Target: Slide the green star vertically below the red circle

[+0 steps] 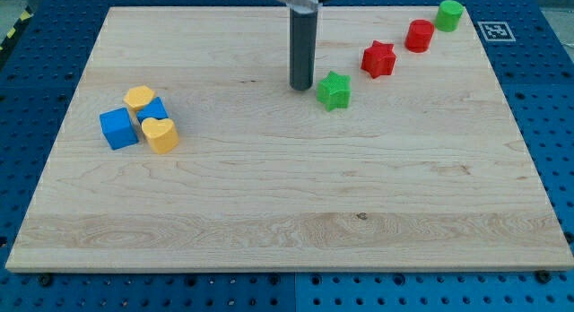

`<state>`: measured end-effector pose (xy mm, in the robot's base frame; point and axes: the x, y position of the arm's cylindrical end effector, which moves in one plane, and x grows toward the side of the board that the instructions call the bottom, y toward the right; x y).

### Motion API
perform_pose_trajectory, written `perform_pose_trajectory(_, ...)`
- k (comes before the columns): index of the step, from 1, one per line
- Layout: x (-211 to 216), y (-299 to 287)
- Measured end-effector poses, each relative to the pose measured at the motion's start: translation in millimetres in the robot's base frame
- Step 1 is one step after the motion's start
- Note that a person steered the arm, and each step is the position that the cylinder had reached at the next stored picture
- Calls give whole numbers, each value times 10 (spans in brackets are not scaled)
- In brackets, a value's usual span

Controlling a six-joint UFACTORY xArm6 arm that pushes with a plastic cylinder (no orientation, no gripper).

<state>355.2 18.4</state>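
Green star [334, 90] sits upper centre of frame, w/ my tip [301, 86] just beside it on its left, nothing pinched. Red circle [419, 35] lies up-right, so star needs shoving right.

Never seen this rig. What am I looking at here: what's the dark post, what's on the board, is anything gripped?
One camera looks down at a wooden board on a blue pegboard bench. The dark post is the robot arm's rod; it has no gripper, so nothing is held. It only pushes blocks with my tip, which sits just to the view's left of the green star. Up and to the view's right run a red star, the red circle and a green circle. At the view's left sit a blue cube, a second blue block and a yellow heart and hexagon.
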Motion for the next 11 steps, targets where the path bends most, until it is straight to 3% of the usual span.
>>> perform_pose_trajectory(1, 90, 343)
perform_pose_trajectory(4, 1113, 1050)
perform_pose_trajectory(5, 1523, 1050)
perform_pose_trajectory(8, 1699, 547)
perform_pose_trajectory(11, 2242, 627)
